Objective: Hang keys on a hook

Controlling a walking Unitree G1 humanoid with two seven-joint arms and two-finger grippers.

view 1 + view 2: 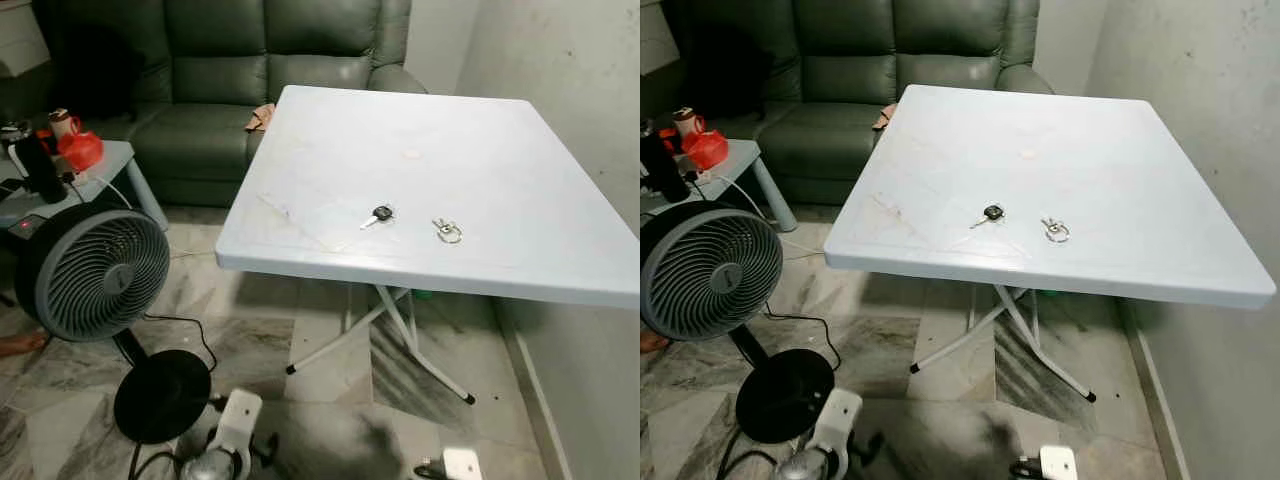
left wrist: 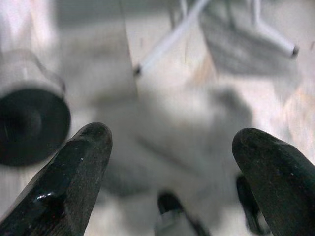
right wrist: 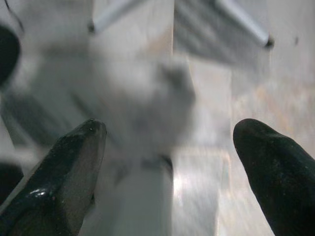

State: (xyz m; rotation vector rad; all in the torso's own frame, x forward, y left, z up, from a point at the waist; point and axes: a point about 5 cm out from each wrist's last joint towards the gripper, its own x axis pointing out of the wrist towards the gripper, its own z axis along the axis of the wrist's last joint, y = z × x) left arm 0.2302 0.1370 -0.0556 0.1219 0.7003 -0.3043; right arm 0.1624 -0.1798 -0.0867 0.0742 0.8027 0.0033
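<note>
Left gripper (image 2: pixel 170 182): the two black fingers (image 2: pixel 74 182) stand wide apart with nothing between them. They point down at the marble floor (image 2: pixel 162 98), which is blurred. Past the fingertips, a white table leg (image 2: pixel 167 39) runs toward 1 o'clock and the black fan base (image 2: pixel 29 125) lies at 9 o'clock.

Right gripper (image 3: pixel 170 177): the fingers (image 3: pixel 69 177) are also spread wide and hold nothing. They hang over the same floor, with a second white table leg (image 3: pixel 243 22) ending in a dark foot at 1 o'clock.

Head views: both arms hang low at 6 o'clock of the frame, in front of the white folding table (image 1: pixel 500 130). Two key items lie on the tabletop near its front edge. A key with a black head (image 1: pixel 379 214) lies near the centre of that edge. A key ring with small keys (image 1: pixel 447 231) lies just beside it at 3 o'clock, apart from it.

Surroundings: a grey standing fan (image 1: pixel 92 272) stands at 9 o'clock of the table on the floor. A dark green sofa (image 1: pixel 215 90) stands at 11 o'clock behind the table. A small side table (image 1: pixel 120 160) at 10 o'clock carries a red object (image 1: pixel 80 150). A plain wall (image 1: pixel 570 90) borders the table at 3 o'clock.
</note>
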